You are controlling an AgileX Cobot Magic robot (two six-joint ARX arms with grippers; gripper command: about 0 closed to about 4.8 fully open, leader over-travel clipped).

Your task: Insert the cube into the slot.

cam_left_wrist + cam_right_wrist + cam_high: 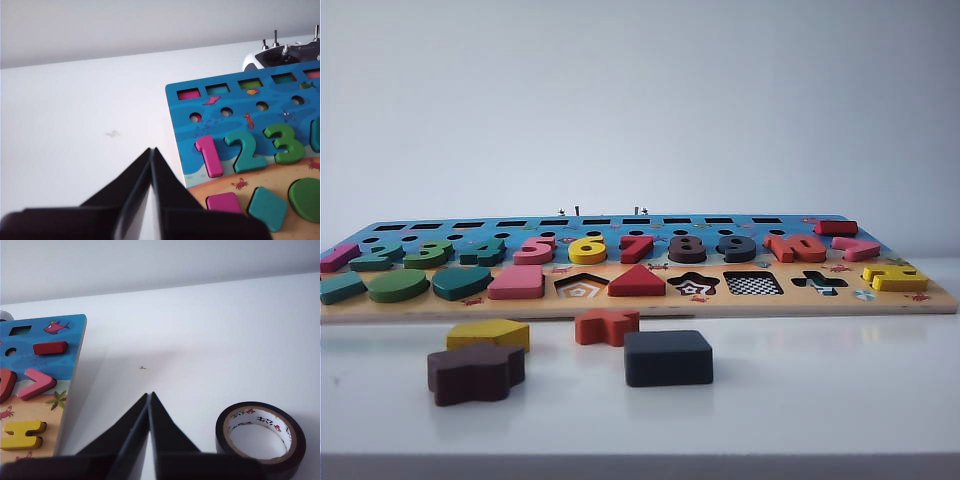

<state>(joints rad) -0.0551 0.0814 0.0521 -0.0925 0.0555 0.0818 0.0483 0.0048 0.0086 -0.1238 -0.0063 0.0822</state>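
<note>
**Observer:** Start from your own end effectors. How do they stand?

**Me:** My left end effector (151, 150) has its two fingers pressed together to a point, holding nothing. It hovers over bare white surface (75, 125) just beside the end of the puzzle board (220, 125) where the pink 1 sits. My right end effector (149, 395) is the same, tips together and empty, over the surface off the board's other end, near a roll of black tape (260, 437). Neither shows in the exterior view.

**Observer:** And the cube?

**Me:** The cube (668, 357) lies flat on the surface in front of the board, apart from its neighbours: an orange piece (606, 325) just behind it, a dark brown wavy piece (476, 372) and a yellow piece (488, 334) further to the left. The slot (753, 284), the checkerboard recess, is in the board's front row, behind the cube and a little to the right.

**Observer:** Which arm, and how?

**Me:** I judge the right one is better placed. I would open the fingers first, come straight down and pinch two opposite side faces, since the block is low and offers little height to grip.

**Observer:** Does its heading matter?

**Me:** It is square, so I see no real long axis. One flat edge faces the camera, roughly parallel to the board's front edge, so I expect little or no wrist turn. I would keep it level and line its rounded corners with the recess before lowering.
</note>
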